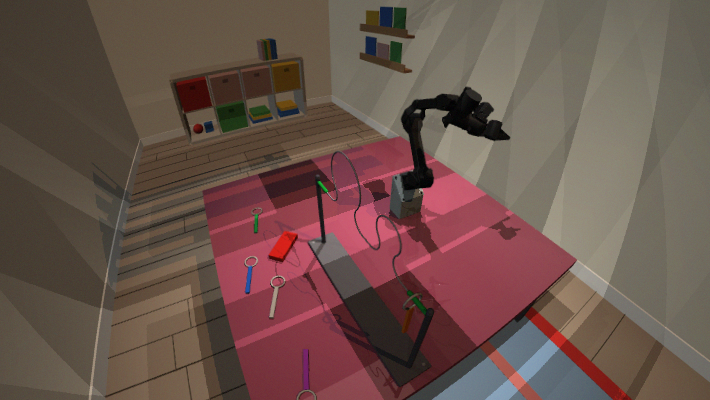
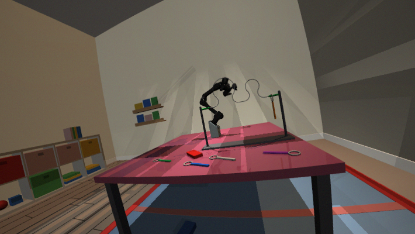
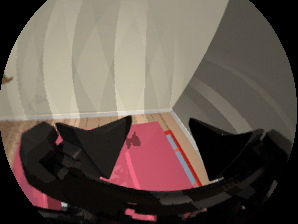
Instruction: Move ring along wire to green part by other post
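1. Orange handle (image 1: pixel 408 320) (image 2: pixel 274 110) hangs below its ring (image 1: pixel 405 302) (image 2: pixel 272 99), threaded on the green part (image 1: pixel 417 302) (image 2: pixel 273 95) by the post (image 1: pixel 420 338) (image 2: pixel 283 115).
2. Fingers (image 1: pixel 500 134) released, well apart from handle.
3. Handle best approached from below the wire (image 1: pixel 398 248) (image 2: pixel 258 88), grey part avoided.
4. Handle to be gripped squarely, low down; ring kept centred before sliding.

Top looks steeply down, exterior sits low, farther off, both spanning the table (image 1: pixel 480 240) (image 2: pixel 251 172); wrist, seemingly, faces wallward.
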{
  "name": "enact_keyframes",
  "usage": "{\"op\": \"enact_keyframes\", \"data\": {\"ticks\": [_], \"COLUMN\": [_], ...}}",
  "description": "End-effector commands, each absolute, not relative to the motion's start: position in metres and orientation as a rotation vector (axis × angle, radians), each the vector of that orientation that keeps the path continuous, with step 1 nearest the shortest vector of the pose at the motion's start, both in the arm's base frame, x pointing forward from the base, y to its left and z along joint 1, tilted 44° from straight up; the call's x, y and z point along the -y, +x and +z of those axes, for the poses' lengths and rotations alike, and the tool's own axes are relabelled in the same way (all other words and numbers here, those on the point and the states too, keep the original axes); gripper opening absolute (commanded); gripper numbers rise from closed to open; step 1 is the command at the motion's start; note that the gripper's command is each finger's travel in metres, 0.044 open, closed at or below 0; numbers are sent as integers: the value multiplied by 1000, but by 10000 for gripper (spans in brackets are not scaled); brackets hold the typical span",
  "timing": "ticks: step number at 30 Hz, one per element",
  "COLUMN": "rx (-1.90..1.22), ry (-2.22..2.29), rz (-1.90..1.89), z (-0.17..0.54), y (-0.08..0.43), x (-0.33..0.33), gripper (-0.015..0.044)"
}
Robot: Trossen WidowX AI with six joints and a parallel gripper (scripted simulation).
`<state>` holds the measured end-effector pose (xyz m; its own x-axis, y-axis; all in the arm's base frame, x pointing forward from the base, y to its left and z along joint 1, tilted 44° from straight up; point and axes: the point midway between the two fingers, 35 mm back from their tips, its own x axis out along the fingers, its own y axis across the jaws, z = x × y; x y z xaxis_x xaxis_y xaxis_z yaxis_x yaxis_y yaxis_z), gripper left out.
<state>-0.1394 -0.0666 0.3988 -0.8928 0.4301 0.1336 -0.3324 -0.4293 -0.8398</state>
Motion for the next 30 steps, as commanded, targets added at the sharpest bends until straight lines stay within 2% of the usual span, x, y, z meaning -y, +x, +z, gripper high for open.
{"op": "enact_keyframes", "data": {"ticks": [1, 9, 20, 30], "rx": [1327, 993, 570, 271], "ry": [-140, -134, -39, 107], "rz": [2324, 2167, 1863, 1538], "z": [400, 453, 508, 526], "y": [-139, -113, -55, 11], "x": [65, -16, -139, -244], "gripper": [374, 164, 160, 160]}}
